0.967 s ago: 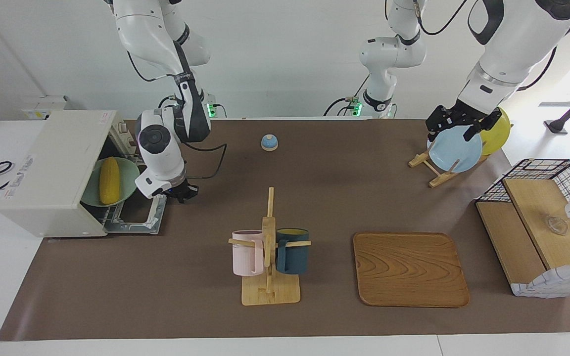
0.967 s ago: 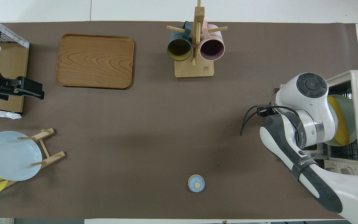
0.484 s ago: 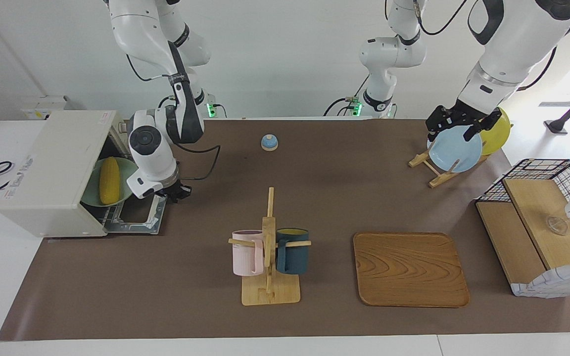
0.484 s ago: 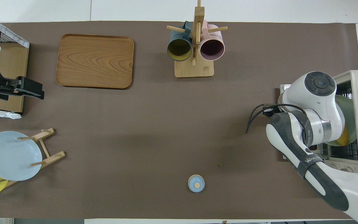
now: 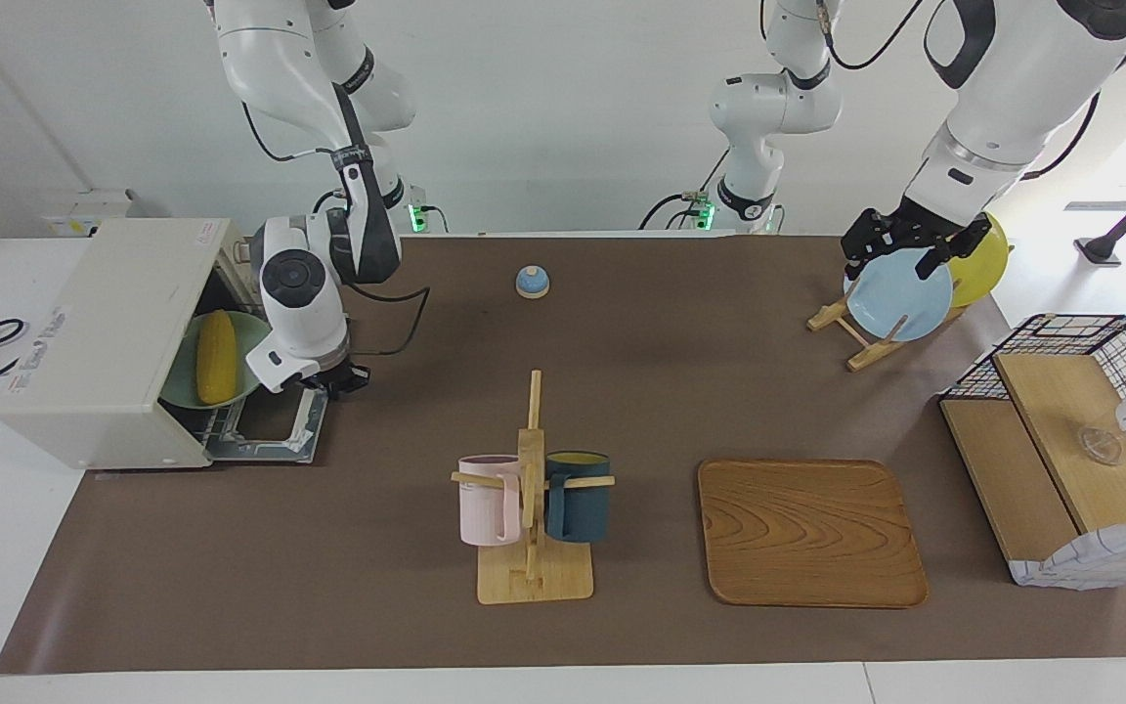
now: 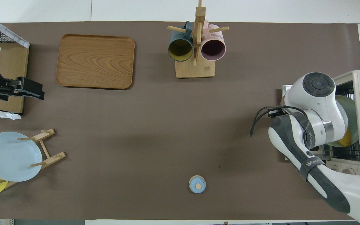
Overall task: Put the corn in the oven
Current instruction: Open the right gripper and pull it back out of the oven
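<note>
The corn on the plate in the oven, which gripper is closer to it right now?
The right gripper. It is shut, over the open oven door, just beside the plate that carries the corn. The left gripper waits high over the table at the left arm's end.

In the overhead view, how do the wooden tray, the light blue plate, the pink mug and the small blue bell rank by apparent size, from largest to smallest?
1. wooden tray
2. light blue plate
3. pink mug
4. small blue bell

The differences are clear, so nearness to the camera should not change this order.
</note>
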Controlling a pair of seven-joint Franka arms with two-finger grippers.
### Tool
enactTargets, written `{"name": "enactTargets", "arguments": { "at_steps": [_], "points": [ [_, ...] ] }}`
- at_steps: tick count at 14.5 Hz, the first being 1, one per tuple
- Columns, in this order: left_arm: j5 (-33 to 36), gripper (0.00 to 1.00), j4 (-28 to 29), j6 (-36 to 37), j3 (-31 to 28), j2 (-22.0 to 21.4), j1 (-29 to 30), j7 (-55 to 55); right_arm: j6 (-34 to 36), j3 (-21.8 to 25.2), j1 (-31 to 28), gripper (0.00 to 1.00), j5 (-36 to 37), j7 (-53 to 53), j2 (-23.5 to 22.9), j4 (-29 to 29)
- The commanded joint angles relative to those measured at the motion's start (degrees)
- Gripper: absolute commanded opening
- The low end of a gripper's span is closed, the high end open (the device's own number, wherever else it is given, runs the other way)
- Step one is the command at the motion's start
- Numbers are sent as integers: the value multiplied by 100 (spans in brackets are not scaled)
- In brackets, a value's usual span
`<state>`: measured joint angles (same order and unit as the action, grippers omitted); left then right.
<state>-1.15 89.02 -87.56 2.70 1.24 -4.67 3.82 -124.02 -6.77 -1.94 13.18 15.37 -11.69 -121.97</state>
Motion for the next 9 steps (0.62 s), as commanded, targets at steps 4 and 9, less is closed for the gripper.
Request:
{"name": "enactTargets", "arguments": {
  "at_steps": [4,9],
  "points": [
    [-70,100,116,28,20,-133,53,-31,1817,-53,-113,0,352,-270,289,1095],
    [-61,100,116,28,20,-133,53,-31,2399,35,-657,0,344,-1543,896,1194]
  ]
}}
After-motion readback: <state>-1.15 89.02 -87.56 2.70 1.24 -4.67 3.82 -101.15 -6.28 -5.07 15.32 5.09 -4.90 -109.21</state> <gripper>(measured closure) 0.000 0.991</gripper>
